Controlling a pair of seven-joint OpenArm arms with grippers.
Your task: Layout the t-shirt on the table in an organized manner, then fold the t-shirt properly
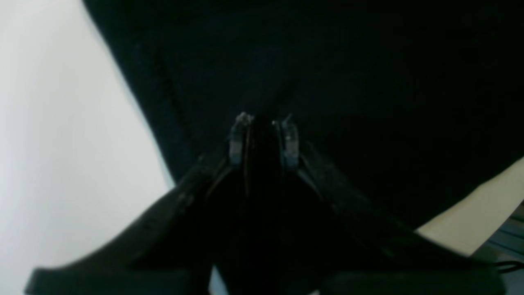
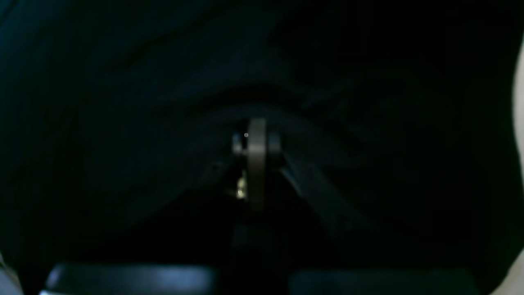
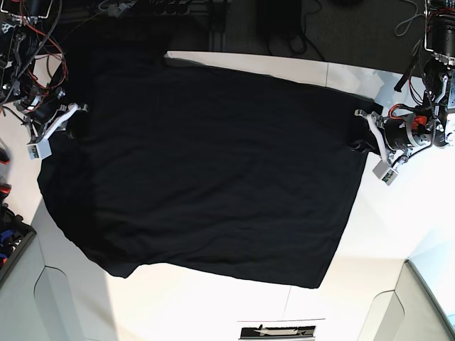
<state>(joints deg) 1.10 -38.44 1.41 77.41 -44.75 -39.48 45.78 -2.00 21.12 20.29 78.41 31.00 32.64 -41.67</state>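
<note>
The t-shirt (image 3: 213,163) lies spread plain black side up over most of the white table (image 3: 377,234), its far left part running off the table's back edge. At the cloth's right edge, my left gripper (image 3: 360,144) pinches it; in the left wrist view its fingers (image 1: 241,135) stand narrow with black cloth (image 1: 368,82) between them. My right gripper (image 3: 77,125) is at the shirt's left edge. In the right wrist view its jaws (image 2: 256,141) are pressed together, with dark folds of t-shirt (image 2: 123,102) bunching toward them.
Cables and electronics (image 3: 28,42) crowd the back left corner. A bin of tools (image 3: 8,238) sits at the left edge. Bare white table (image 1: 61,123) shows beside the shirt, and the table's front edge has rounded cut-outs (image 3: 50,298) at both corners.
</note>
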